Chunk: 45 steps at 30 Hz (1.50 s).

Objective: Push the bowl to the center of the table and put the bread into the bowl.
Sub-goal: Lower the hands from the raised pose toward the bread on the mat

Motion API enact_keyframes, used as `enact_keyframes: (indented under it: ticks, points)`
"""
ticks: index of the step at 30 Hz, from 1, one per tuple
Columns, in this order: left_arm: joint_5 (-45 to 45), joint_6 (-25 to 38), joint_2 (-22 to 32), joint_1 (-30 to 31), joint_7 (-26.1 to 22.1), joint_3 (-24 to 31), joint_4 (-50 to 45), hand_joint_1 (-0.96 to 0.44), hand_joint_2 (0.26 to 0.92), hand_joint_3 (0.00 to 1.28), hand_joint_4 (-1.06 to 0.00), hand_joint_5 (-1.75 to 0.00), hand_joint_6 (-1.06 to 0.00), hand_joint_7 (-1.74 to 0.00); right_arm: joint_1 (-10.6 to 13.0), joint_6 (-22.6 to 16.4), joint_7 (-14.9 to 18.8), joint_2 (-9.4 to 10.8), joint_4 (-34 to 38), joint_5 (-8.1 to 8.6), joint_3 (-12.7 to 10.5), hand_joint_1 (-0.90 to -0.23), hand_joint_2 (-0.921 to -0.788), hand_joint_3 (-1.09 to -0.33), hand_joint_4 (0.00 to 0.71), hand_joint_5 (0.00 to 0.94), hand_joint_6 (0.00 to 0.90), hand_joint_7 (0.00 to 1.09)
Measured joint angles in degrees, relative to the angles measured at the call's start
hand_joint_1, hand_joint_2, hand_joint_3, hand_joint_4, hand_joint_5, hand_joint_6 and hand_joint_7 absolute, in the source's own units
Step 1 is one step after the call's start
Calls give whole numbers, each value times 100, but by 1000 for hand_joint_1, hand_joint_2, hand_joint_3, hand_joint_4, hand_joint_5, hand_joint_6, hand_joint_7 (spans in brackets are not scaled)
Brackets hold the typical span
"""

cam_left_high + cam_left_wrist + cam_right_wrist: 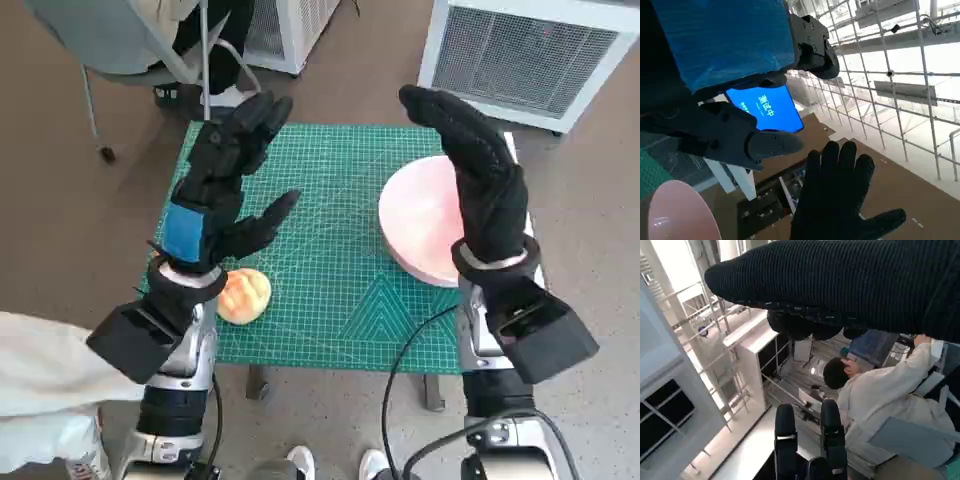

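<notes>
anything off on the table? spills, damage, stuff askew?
Nothing spilled or damaged. The pink bowl sits at the table's right edge, not center, and the bread lies at the front-left, outside it. Left hand and right hand are raised, holding nothing.

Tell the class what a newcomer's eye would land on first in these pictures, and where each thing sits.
Two raised hands dominate: the left hand with blue tape, open above the green mat's left side, and the gloved right hand open over the pink bowl near the mat's right edge. The bread lies at the mat's front-left corner, beside the left wrist. In the right wrist view, a person sits nearby.
</notes>
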Motion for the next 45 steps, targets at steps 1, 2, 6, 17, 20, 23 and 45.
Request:
enact_keyframes:
  ticks: [1, 2, 6, 17, 20, 23, 45]
  points:
    - [0, 0, 0, 0, 0, 0, 0, -311, 921, 358, -401, 0, -224, -484, 2, -4, 0, 1, 0, 0, 1, -554, -921, -805, 286, 119, -1, 747]
    - [0, 0, 0, 0, 0, 0, -1, -311, 921, 358, -399, 0, -223, -484, 5, -12, 0, 1, 1, 0, 1, -555, -921, -805, 286, 119, -1, 747]
    - [0, 0, 0, 1, 0, -1, -1, -312, 921, 358, -396, 0, -221, -486, 20, -38, 2, 2, 30, 1, 2, -556, -921, -804, 286, 119, -1, 747]
    - [-1, -1, 9, 2, -17, -1, -2, -312, 921, 358, -384, 0, -216, -493, 45, -74, 28, 1, 98, 1, 2, -557, -921, -802, 286, 118, -1, 747]
    - [-5, -1, 10, 2, -32, 1, -1, -309, 921, 358, -382, 0, -215, -493, 62, -75, 35, 1, 98, 2, 2, -558, -921, -802, 286, 118, -1, 747]
    - [-37, -2, 10, 2, -58, 0, 1, -306, 921, 356, -378, 0, -214, -493, 83, -78, 41, -4, 101, 9, -4, -558, -921, -800, 288, 119, -1, 748]
    - [-85, -28, -65, 84, -64, -5, 37, -306, 921, 351, -345, -1, -198, -477, -152, -538, -1174, -920, 1934, -155, -1322, -513, -921, -832, 278, 138, -1, 802]
